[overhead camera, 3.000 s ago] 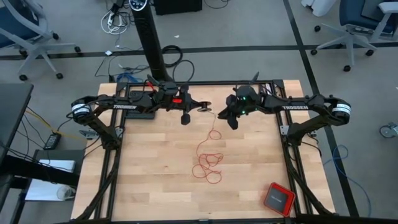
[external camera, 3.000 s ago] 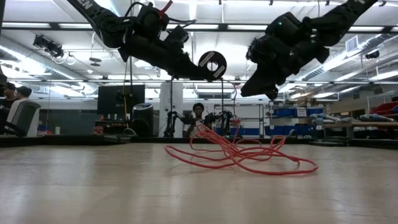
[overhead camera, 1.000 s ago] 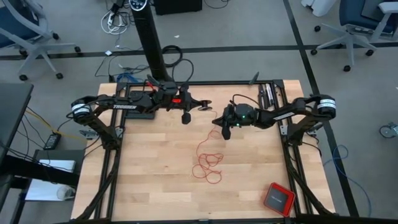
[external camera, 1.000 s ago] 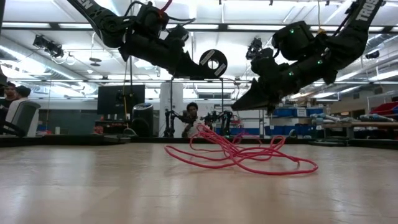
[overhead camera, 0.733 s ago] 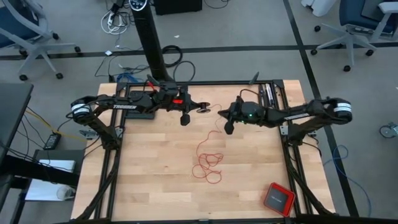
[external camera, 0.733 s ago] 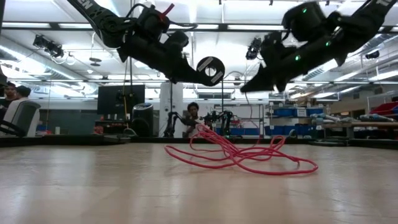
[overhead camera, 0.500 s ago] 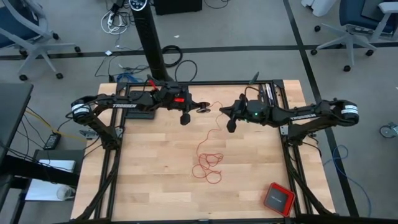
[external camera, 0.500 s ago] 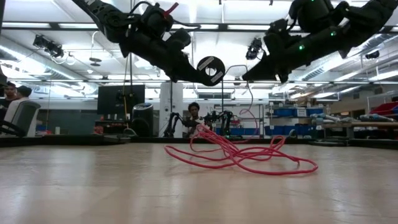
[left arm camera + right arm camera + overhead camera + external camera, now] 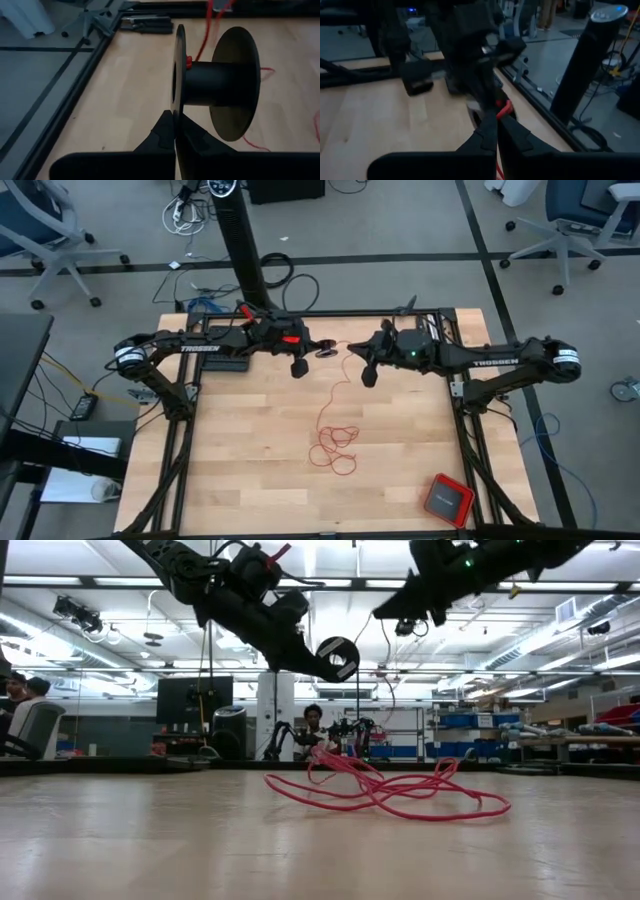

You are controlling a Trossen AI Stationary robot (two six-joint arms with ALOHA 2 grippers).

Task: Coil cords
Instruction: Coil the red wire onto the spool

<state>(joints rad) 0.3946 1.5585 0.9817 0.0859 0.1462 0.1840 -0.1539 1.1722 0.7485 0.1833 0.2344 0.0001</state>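
Above the far edge of the pale wooden bench (image 9: 240,470), the left tool (image 9: 318,352) is clamped on the rim of a small black plastic spool (image 9: 338,656), hub lying level. Facing it, the right tool (image 9: 358,352) is pinched together on the thin red cord (image 9: 336,442). Winding looks underway; next seems another turn around the hub. Most cord lies in loose loops mid-bench, one strand running lengthwise up toward the spool.

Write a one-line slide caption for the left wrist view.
Left gripper pinches the flange of a black spool, red cord trailing from its hub onto the wooden table.
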